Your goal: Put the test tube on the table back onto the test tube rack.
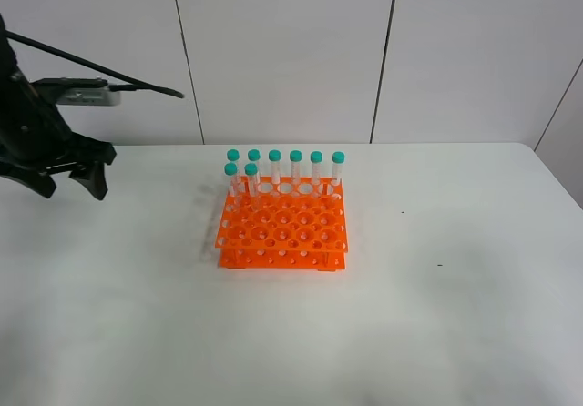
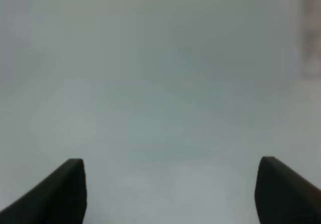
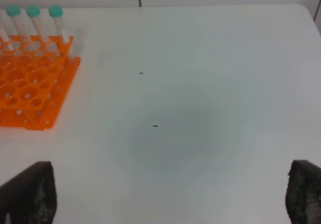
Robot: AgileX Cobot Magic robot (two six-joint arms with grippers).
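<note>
White matte table (image 1: 437, 315), pale panelled wall behind; orange rack (image 1: 282, 228) mid-table; both pincers (image 1: 71, 180) (image 3: 170, 194) wide apart, empty.

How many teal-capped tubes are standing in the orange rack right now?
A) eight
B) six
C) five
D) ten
A: in the exterior high view the test tube rack holds eight upright tubes, six along its far row, such as the far-right tube, plus two more just in front of that row at its left end, such as the front tube.
</note>
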